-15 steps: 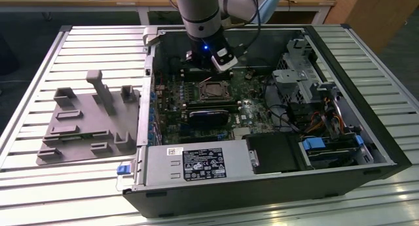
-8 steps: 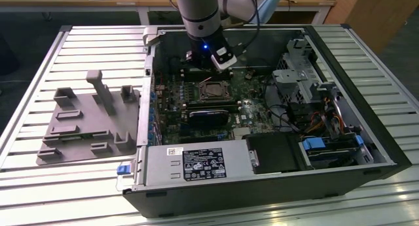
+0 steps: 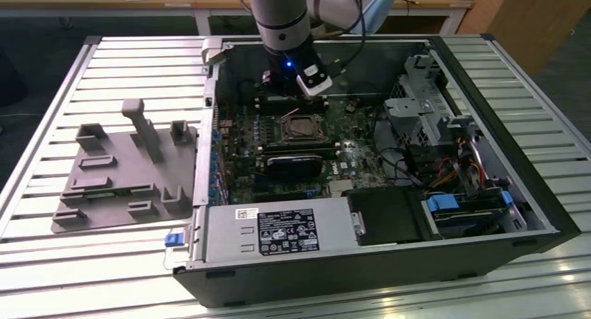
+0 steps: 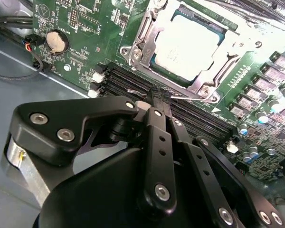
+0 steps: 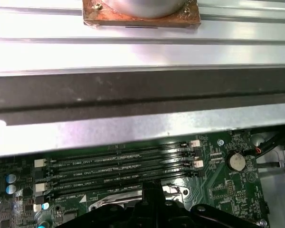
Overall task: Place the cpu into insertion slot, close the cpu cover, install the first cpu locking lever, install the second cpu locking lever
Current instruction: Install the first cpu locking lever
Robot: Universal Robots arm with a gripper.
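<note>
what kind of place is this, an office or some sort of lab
Most likely a robotics lab or test bench. An open computer case lies on a slatted metal table, a robot arm reaches in over its motherboard, and a grey fixture tray sits beside it.

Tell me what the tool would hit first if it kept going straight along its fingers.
Most likely the thin locking lever lying across the memory slots beside the cpu. The tip of the tool looks right at it, though depth is unclear.
</note>
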